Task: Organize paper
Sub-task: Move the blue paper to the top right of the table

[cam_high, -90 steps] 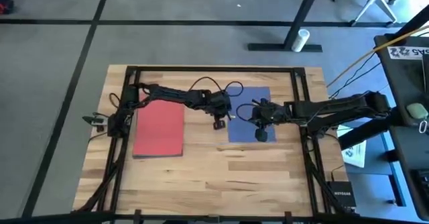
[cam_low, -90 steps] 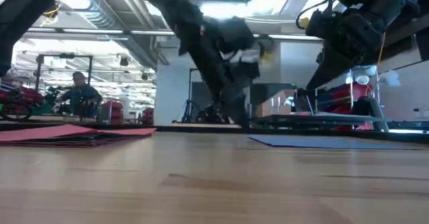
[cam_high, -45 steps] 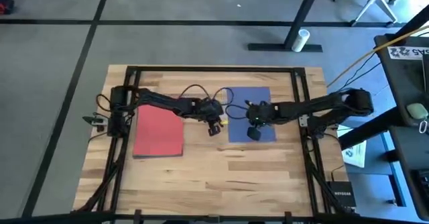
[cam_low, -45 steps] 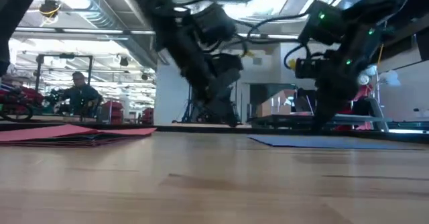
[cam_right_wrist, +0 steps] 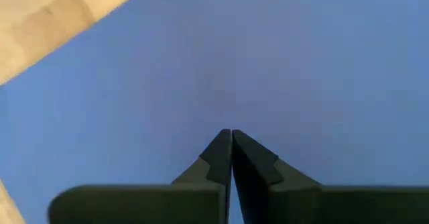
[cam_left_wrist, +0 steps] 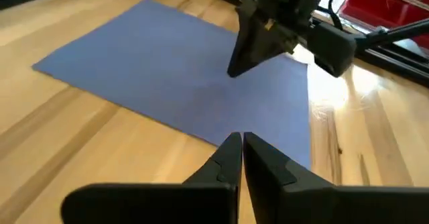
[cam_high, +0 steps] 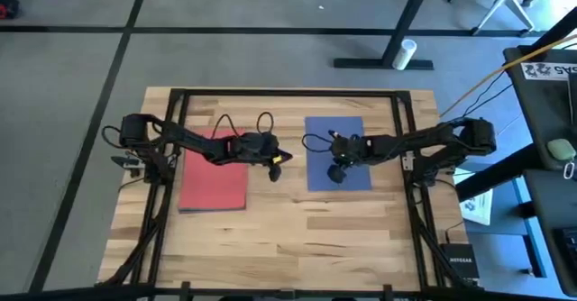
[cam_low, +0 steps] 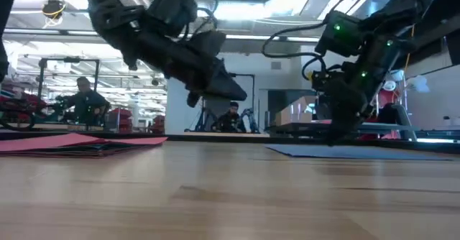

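A blue sheet of paper (cam_high: 347, 139) lies flat on the wooden table, right of the middle. A red sheet (cam_high: 214, 170) tops a flat stack at the left, with darker sheets under it (cam_low: 86, 151). My right gripper (cam_high: 334, 175) is shut, its tips down on the near left part of the blue sheet (cam_left_wrist: 154, 56). My left gripper (cam_high: 281, 157) is shut on nothing. It hangs well above the bare wood (cam_low: 241, 95) between the stack and the blue sheet, pointing toward the sheet. My right gripper sets its shut fingertips (cam_left_wrist: 232, 70) down on the blue sheet's top face (cam_right_wrist: 231, 110), in its near left part, away from the edges. The fingers come from above, slanting from the table's right. The sheet lies flat on the table under them.
Black frame rails (cam_high: 288, 92) run along the table's far edge and both sides. Bare wood (cam_high: 297, 229) fills the near half. Cables loop over the arms. In the room behind, people (cam_low: 85, 100) sit far off.
My left gripper has drawn back toward the table's left and risen, tipping from pointing down to nearly level. My right gripper has moved toward the table's left and come down onto the blue sheet. The sheet has stayed where it was.
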`<state>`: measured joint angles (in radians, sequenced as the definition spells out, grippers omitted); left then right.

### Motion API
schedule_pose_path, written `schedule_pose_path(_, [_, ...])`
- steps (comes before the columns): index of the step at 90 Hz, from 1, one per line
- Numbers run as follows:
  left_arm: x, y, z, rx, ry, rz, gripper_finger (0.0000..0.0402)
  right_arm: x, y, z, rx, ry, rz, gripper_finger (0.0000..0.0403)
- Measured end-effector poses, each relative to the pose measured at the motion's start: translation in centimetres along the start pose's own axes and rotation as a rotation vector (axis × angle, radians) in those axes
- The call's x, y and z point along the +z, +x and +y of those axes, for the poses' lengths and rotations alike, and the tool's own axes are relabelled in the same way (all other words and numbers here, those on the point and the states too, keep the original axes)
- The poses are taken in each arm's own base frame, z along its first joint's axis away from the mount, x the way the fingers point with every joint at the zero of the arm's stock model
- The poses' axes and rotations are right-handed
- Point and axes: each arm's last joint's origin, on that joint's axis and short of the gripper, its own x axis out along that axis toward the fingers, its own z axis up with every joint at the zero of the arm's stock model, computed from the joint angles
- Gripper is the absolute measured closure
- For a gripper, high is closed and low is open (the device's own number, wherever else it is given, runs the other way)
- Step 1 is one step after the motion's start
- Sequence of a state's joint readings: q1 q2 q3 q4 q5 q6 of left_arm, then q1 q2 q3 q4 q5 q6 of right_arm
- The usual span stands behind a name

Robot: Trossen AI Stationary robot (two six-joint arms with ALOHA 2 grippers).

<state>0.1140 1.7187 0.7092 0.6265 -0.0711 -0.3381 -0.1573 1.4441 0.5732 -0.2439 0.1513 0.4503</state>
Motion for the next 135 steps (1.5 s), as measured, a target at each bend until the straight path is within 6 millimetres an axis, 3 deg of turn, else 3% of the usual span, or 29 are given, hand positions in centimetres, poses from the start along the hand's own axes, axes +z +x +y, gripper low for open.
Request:
schedule_pose_path(29, [-0.7,-0.3,0.4,0.014,-0.009,0.005,0.0402,-1.0,0.8,-2.4,-0.055,0.111,0.041,0.0403])
schedule_pose_path(80, [-0.8,-0.3,0.4,0.030,-0.006,0.004,0.0402,-0.8,0.8,-5.6,-0.231,0.158,0.067,0.0403])
schedule_pose_path(93, [-0.8,-0.3,0.4,0.033,-0.006,0.008,0.0402,-0.4,-0.5,-5.1,-0.178,0.110,0.068,0.0403])
schedule_pose_path(106, [-0.8,-0.3,0.4,0.035,-0.006,0.008,0.0402,0.1,-1.7,-3.3,-0.027,0.022,0.054,0.0403])
schedule_pose_path(121, [-0.8,-0.3,0.4,0.035,-0.006,0.008,0.0402,-0.7,-1.6,-1.2,0.070,-0.037,0.088,0.0403])
schedule_pose_path(135, [-0.9,-0.3,0.5,0.038,-0.012,0.016,0.0402,-1.6,-0.6,-0.4,0.063,-0.041,0.147,0.0403])
